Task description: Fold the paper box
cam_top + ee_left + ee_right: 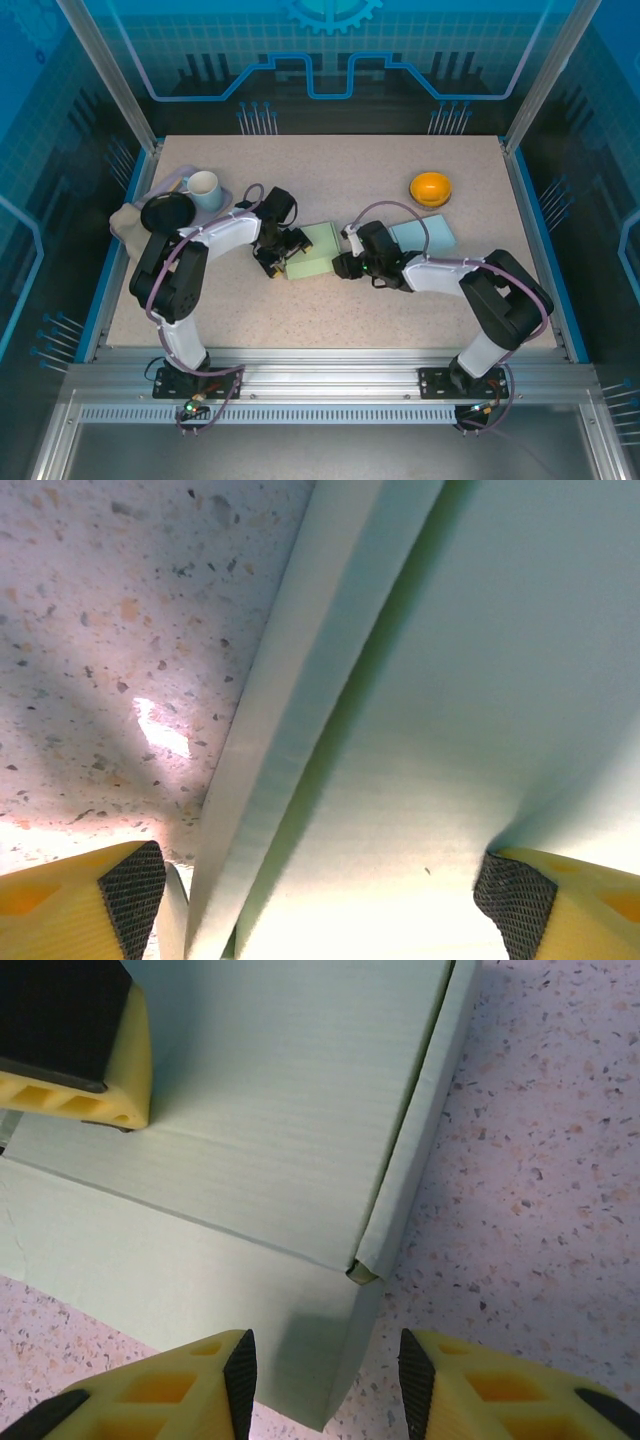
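- Two grippers of mine meet at one paper box (318, 250), which lies low on the table (300, 320) with an arm at each end.
- At the box's left end, my left gripper (284, 254) stands wide open across the edge. One pad (130, 895) hangs over bare table just beside the box. The other pad (510, 900) presses the broad panel, which dimples under it. Nothing is clamped.
- On the box itself, I judge the pale green card light and thin. It looks stiff across a panel but ready to hinge at the creases, and it is easily dented by a pad. The face looks smooth, so I would take it by a flap edge close to a crease rather than mid-panel.
- At the box's right end, my right gripper (345, 252) has its jaws parted around a corner, one fingertip (240, 1375) over the lower panel, the other just beside the box. It holds nothing.
- On the box's faces I can read no brand, label or writing.
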